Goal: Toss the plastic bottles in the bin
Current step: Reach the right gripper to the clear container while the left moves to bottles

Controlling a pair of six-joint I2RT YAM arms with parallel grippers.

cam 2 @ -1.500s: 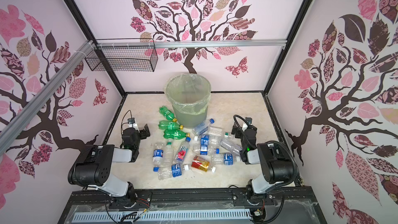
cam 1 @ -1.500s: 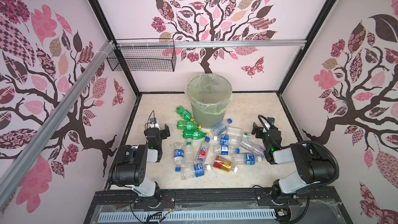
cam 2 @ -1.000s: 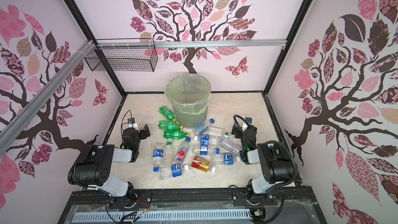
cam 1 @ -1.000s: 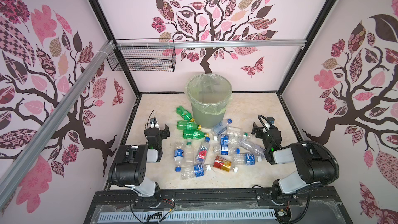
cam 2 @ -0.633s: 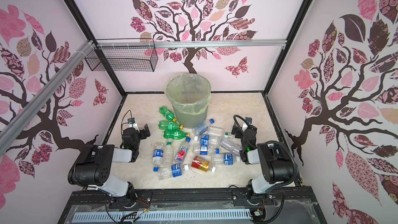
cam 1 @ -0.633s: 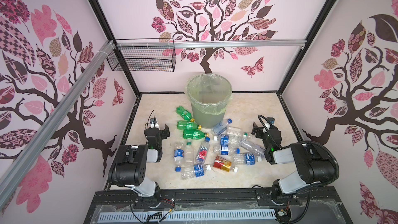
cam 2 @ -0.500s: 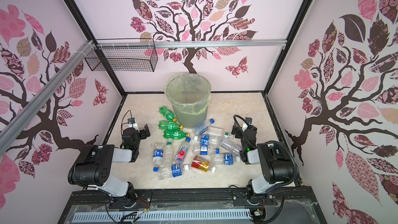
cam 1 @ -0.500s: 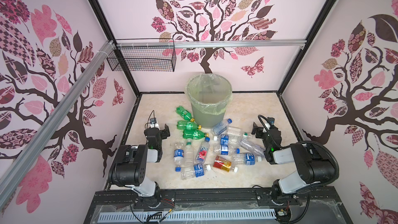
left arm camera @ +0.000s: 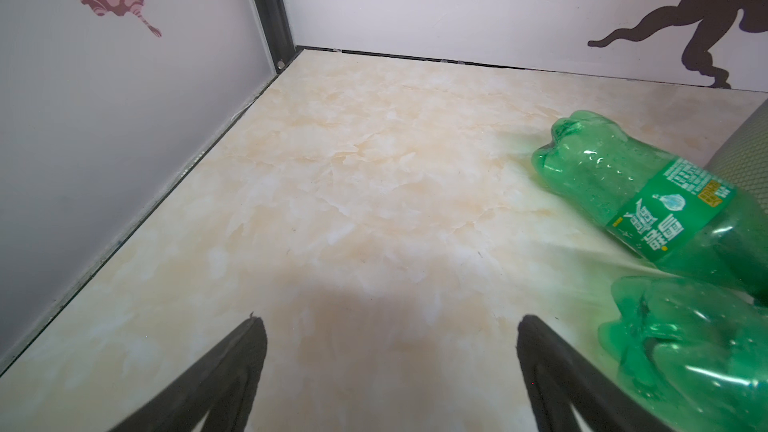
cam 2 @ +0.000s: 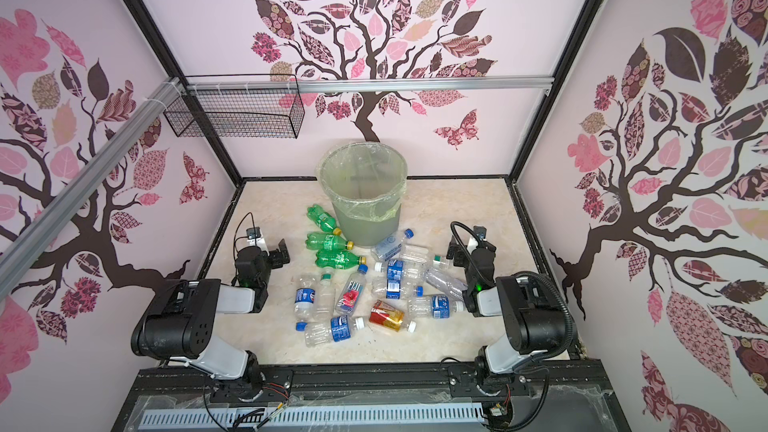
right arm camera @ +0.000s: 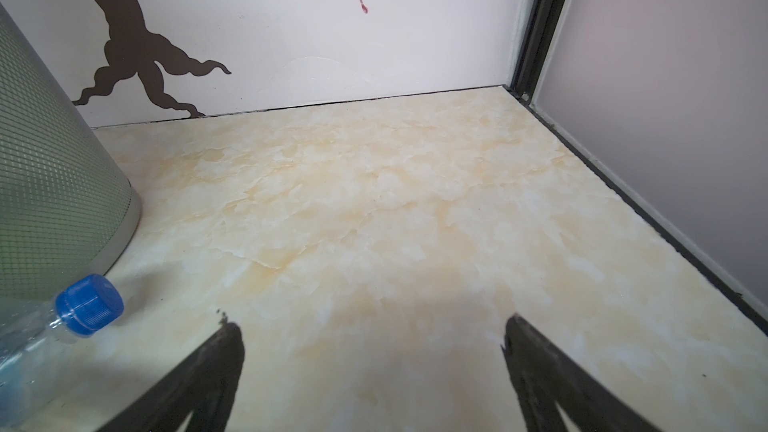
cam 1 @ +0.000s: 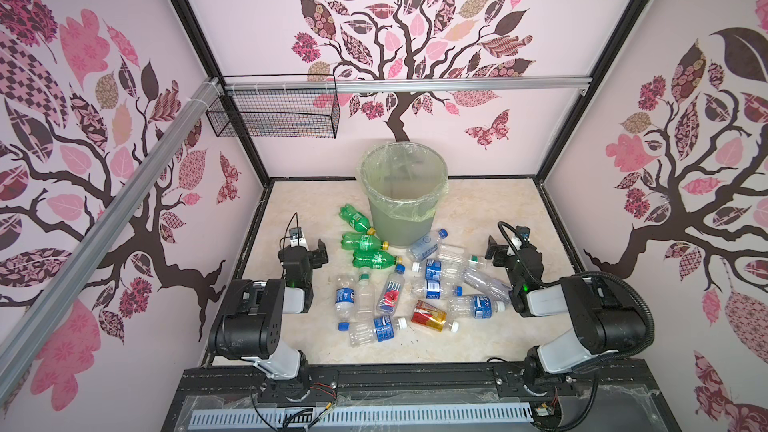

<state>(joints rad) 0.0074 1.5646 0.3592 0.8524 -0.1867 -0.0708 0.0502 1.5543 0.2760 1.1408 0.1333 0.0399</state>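
The grey-green bin (cam 1: 403,218) with its greenish liner stands upright at the back middle of the marble floor in both top views. Several plastic bottles lie scattered in front of it: three green ones (cam 1: 365,242), clear ones with blue labels (cam 1: 478,306) and an amber one (cam 1: 429,316). My left gripper (cam 1: 309,250) rests low to the left of the green bottles, open and empty (left arm camera: 388,322); a green bottle (left arm camera: 648,197) lies just beside it. My right gripper (cam 1: 503,249) sits right of the pile, open and empty (right arm camera: 372,326), near a blue-capped clear bottle (right arm camera: 89,303) and the bin wall (right arm camera: 50,185).
A black wire basket (cam 1: 274,112) hangs on the back wall at upper left under an aluminium rail (cam 1: 415,85). Patterned walls and black frame posts (cam 1: 559,151) close the floor on three sides. Bare marble floor (right arm camera: 374,201) lies ahead of each gripper.
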